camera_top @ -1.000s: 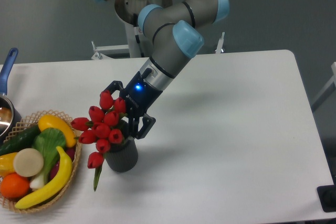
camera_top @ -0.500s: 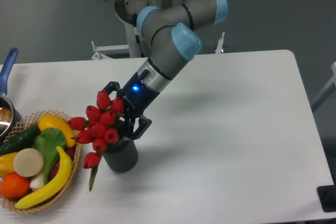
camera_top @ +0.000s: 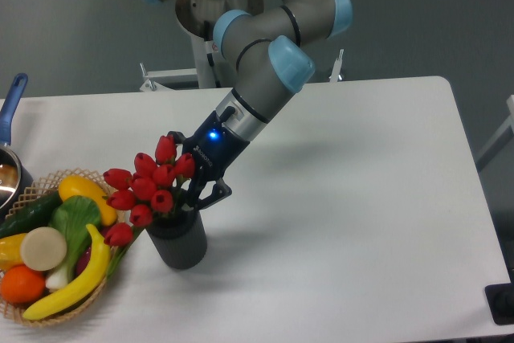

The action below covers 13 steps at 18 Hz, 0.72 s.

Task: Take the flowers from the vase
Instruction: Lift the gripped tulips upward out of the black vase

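Note:
The flowers, a bunch of red tulip buds on green stems, lean left out of the vase, a small dark ribbed cylinder near the table's front left. One bud droops low towards the basket. My gripper comes down at a slant from the upper right, with its black fingers among the stems just above the vase mouth. The buds hide the fingertips, so their grip on the stems does not show clearly.
A wicker basket with banana, orange and other plastic produce sits directly left of the vase, touching the drooping bud. A steel pot with a blue handle is at the left edge. The white table stretches to the right.
The bunch has shifted left and tilted further over the basket. The vase has slid slightly left and forward. My gripper has stayed at the stems, moving a little with them.

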{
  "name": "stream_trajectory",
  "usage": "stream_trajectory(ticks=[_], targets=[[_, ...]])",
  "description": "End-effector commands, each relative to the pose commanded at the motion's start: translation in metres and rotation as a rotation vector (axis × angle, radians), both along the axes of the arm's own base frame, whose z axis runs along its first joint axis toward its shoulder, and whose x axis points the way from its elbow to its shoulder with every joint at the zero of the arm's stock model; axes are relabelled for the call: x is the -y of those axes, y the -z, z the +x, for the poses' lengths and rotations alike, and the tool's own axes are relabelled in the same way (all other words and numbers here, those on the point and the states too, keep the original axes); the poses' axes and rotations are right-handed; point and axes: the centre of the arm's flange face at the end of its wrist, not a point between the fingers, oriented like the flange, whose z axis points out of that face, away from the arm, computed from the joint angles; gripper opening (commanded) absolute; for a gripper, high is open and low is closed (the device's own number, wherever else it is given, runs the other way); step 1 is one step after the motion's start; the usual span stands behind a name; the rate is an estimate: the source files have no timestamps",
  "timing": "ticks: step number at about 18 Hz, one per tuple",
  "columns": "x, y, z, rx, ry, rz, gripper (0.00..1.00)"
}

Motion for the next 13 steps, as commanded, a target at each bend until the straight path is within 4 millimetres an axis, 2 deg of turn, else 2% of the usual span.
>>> stream_trajectory(ticks=[5,10,13], targets=[[0.002,-0.012,-0.004,0.011,-0.008,0.031,0.55],[0.001,-0.065,-0.002,0.096,-0.062,0.077,0.55],[0.002,-0.088,-0.001,0.091,-0.074,0.093,0.55]])
